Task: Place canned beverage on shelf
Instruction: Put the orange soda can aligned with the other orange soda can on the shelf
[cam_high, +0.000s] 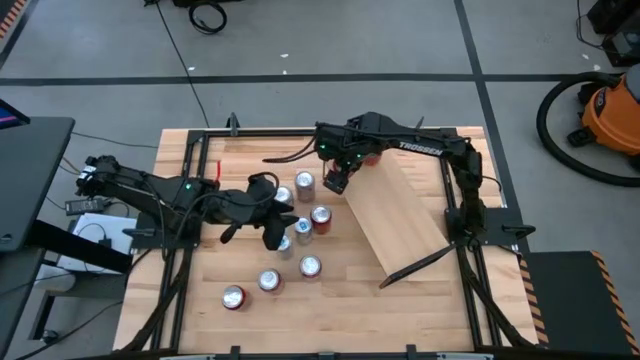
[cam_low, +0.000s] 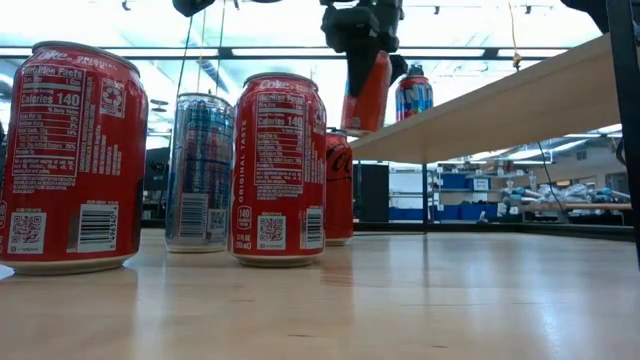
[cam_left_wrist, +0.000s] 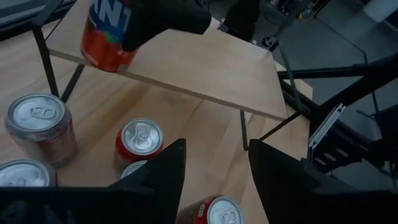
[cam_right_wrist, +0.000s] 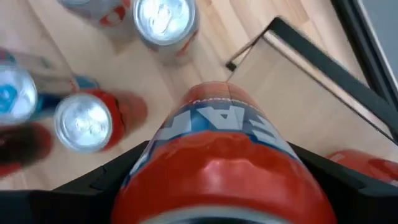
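An orange can with blue letters (cam_right_wrist: 217, 155) hangs in my right gripper (cam_high: 337, 178), which is shut on it, just over the left end of the sloped light wood shelf (cam_high: 400, 215). A red and blue can (cam_low: 413, 95) stands farther along the shelf. Several red and silver cans (cam_high: 305, 183) stand upright on the tabletop left of the shelf. My left gripper (cam_left_wrist: 214, 180) hovers open above those cans, with nothing between its fingers. The shelf rests on thin black legs (cam_left_wrist: 244, 127). My right gripper pinches the orange can's upper side wall (cam_right_wrist: 149, 163) between its two fingers, one on each side. The fingers come from above, pointing steeply down. The can hangs slightly tilted, clear of the table, its bottom (cam_low: 360, 128) close over the shelf's end; whether it touches the board, I cannot tell.
A black frame (cam_high: 185, 132) runs round the planked tabletop. Two red cans (cam_low: 70, 155) (cam_low: 280, 170) and a silver-blue one (cam_low: 200, 170) stand near the front. Bare tabletop lies in front of the shelf, toward the near right.
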